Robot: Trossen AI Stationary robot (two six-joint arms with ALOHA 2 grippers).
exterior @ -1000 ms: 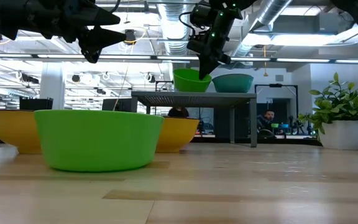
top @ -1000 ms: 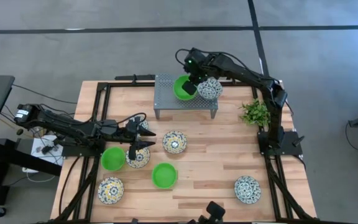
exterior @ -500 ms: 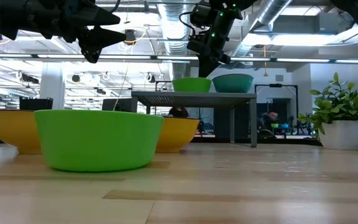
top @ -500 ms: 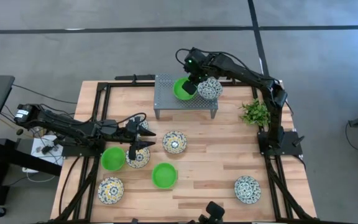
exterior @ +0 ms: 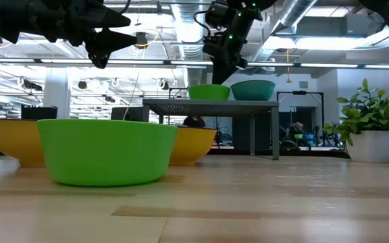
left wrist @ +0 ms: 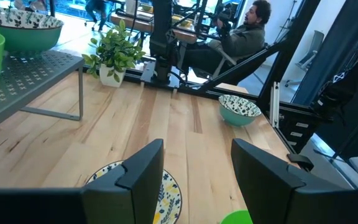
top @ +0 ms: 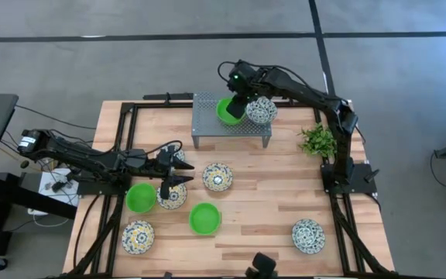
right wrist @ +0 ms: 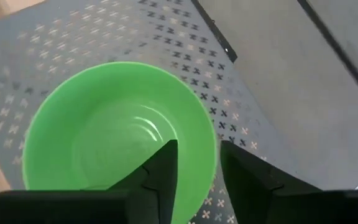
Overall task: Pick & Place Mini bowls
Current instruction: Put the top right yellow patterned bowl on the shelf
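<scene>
The right tool (top: pixel 236 108) has just let go, fingers parted astride the green bowl's (top: pixel 227 111) rim, leaving it flat on the rack (top: pixel 207 124) beside the patterned bowl (top: pixel 262 111), while the left tool (top: pixel 178 172) waits open.

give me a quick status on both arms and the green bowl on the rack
Right end effector open, straddling the green bowl's rim; bowl sits on the grey rack. Left end effector open, hovering over the table bowls. Patterned bowl close beside.

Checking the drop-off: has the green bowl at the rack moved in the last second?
Yes. The green bowl was tilted above the rack; it now sits level on it.
</scene>
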